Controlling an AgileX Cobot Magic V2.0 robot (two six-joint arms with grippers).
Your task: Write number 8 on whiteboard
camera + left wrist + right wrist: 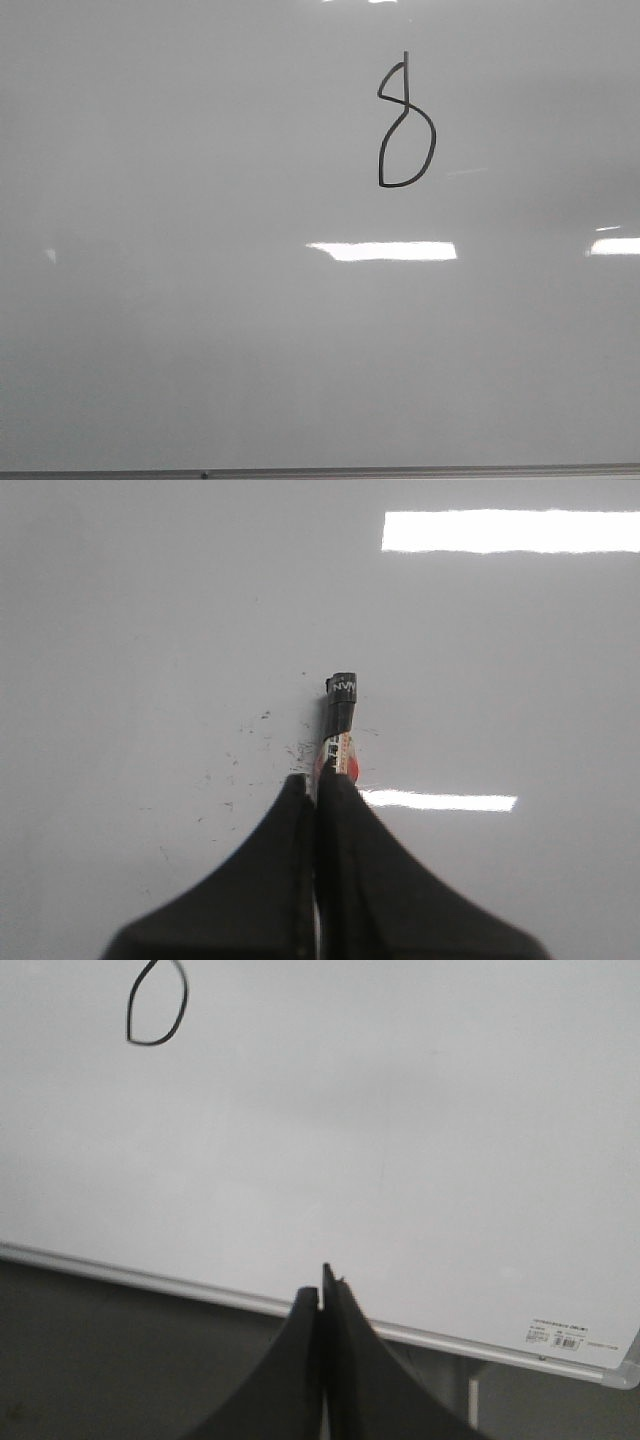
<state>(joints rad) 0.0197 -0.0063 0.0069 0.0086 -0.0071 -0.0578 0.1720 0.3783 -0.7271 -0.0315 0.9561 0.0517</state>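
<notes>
The whiteboard (200,330) fills the front view. A black drawn number 8 (405,130) sits on it at the upper middle right; its lower loop also shows in the right wrist view (157,1005). No gripper shows in the front view. In the left wrist view my left gripper (321,780) is shut on a marker (340,720) with a black end and a red-and-white label, held over the whiteboard (150,630). In the right wrist view my right gripper (320,1295) is shut and empty, over the whiteboard's near edge (200,1288).
Bright rectangular light reflections lie on the board (383,251). Small black ink specks dot the board beside the marker (250,745). A small label sticker (560,1335) sits at the board's corner. A dark surface (120,1360) lies beyond the board's metal edge.
</notes>
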